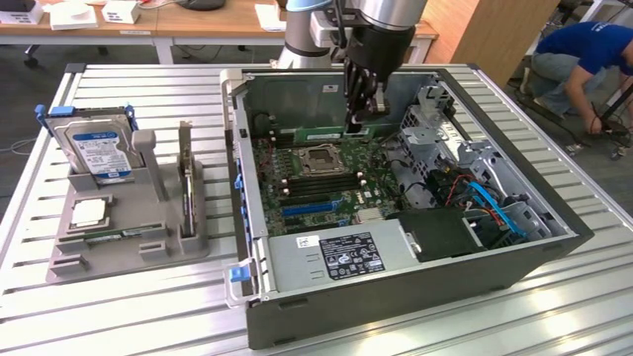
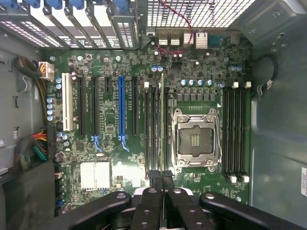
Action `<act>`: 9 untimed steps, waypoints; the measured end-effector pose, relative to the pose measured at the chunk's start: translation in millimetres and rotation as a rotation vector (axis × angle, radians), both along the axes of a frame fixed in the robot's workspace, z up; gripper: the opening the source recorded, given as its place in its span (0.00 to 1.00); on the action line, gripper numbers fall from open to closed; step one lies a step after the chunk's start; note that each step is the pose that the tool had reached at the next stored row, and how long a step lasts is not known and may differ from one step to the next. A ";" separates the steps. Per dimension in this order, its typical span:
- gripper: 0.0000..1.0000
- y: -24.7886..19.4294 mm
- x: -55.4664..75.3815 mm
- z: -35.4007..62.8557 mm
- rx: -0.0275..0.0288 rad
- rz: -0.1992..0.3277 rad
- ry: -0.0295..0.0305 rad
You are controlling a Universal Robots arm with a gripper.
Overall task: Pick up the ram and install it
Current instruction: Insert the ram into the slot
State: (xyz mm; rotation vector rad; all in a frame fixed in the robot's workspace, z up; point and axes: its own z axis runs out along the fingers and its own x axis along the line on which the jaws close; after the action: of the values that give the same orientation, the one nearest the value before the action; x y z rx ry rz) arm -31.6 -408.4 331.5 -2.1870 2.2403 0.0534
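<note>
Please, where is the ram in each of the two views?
Exterior view: the ram, a green strip at the tip of the gripper, inside the computer case.
Wrist view: the ram, edge-on, a thin line running out from the gripper.
Shared landmark: the square processor socket, close beside the ram.

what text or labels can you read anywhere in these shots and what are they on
None can be quoted; nothing reads clearly.
hard drive label: blue and white, print too small.
power supply label: print and marks too small.
case wall sticker: cut off, unreadable.
ram held in the gripper: no legible print.
</note>
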 end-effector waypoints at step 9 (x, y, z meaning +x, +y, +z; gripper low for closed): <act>0.11 0.0 0.0 -6.7 -0.0001 0.001 0.0001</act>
State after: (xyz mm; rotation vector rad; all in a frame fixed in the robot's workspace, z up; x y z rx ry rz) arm -31.6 -408.4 324.8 -2.1881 2.2394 0.0534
